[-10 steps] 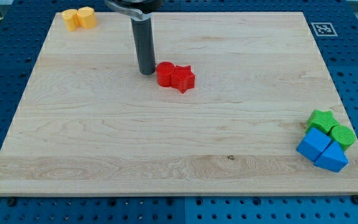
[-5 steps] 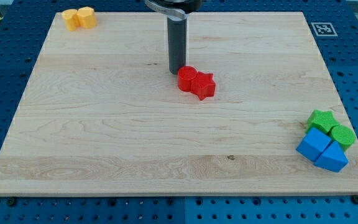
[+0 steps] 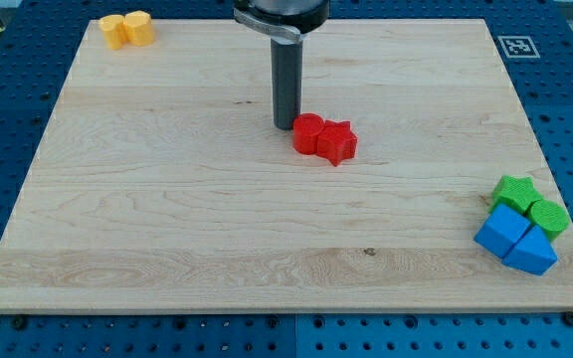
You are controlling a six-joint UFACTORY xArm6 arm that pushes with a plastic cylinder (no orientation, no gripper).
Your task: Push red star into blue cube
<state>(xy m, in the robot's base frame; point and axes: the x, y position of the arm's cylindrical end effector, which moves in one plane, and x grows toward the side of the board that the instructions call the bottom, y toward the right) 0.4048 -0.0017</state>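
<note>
The red star (image 3: 337,142) lies near the board's middle, touching a red cylinder (image 3: 307,133) on its left. My tip (image 3: 286,125) stands just to the upper left of the red cylinder, touching or nearly touching it. The blue cube (image 3: 501,231) sits far off at the view's lower right, next to a blue triangular block (image 3: 532,253).
A green star (image 3: 513,192) and a green cylinder (image 3: 548,217) sit just above the blue blocks. Two yellow blocks (image 3: 126,29) lie at the board's top left corner. A marker tag (image 3: 517,46) is at the top right. The wooden board (image 3: 167,229) ends close in front of the blue blocks.
My tip has moved right and slightly down, pushing the red cylinder and red star together toward the view's right and a little lower. The other blocks have not moved.
</note>
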